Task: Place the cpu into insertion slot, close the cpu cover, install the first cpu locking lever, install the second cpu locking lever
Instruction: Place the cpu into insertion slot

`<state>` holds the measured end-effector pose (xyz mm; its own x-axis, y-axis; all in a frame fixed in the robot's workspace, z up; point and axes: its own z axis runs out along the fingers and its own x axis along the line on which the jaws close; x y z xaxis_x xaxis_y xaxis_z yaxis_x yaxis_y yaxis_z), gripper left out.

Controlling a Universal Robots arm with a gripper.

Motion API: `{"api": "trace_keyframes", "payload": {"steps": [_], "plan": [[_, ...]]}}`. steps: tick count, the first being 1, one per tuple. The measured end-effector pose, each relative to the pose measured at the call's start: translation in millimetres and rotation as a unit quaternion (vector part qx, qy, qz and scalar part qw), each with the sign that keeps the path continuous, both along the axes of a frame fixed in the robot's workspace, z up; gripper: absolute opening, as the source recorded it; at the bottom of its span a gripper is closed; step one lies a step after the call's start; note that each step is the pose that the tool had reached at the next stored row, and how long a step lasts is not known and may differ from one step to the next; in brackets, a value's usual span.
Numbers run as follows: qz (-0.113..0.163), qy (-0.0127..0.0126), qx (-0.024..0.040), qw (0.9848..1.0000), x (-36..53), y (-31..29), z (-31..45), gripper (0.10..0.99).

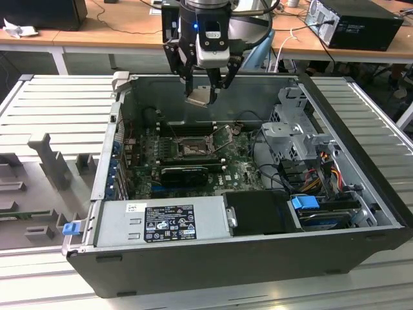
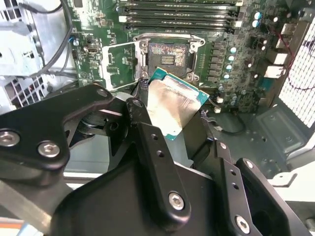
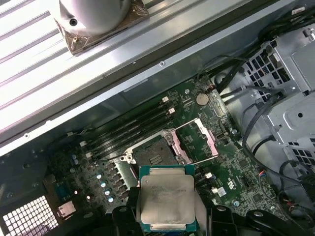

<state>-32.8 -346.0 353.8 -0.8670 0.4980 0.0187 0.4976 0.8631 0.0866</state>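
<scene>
My gripper [image 1: 202, 90] hangs above the open computer case, shut on the cpu [image 1: 200, 97], a flat silvery square chip with a green edge. Both wrist views show the cpu [image 2: 175, 103] [image 3: 166, 197] held between the black fingers [image 2: 147, 132], well above the board. The insertion slot [image 1: 191, 149] [image 2: 166, 55] [image 3: 154, 156] lies open and empty on the green motherboard, below the chip. The cpu cover [image 2: 119, 65] [image 3: 198, 141] is swung up and away beside the slot; in the exterior view the cpu cover [image 1: 224, 137] stands at the slot's right.
Black memory slots [image 1: 184, 128] run behind the socket and a long black card [image 1: 184, 173] sits in front of it. A power supply [image 1: 161, 223] fills the case front; drive cages and cables [image 1: 300, 139] crowd the exterior view's right. Case walls surround the board.
</scene>
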Motion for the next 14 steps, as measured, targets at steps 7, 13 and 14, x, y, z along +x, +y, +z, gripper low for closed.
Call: {"api": "trace_keyframes", "payload": {"steps": [7,13,14], "plan": [[-0.064,0.0000,0.0001,0.9980,0.0,0.0,-1.0,0.525],[-0.109,0.0000,0.0000,0.9940,0.0,0.0,-2.3,0.525],[-0.120,0.0000,0.0000,0.9927,0.0,0.0,-2.6,0.525]]}}
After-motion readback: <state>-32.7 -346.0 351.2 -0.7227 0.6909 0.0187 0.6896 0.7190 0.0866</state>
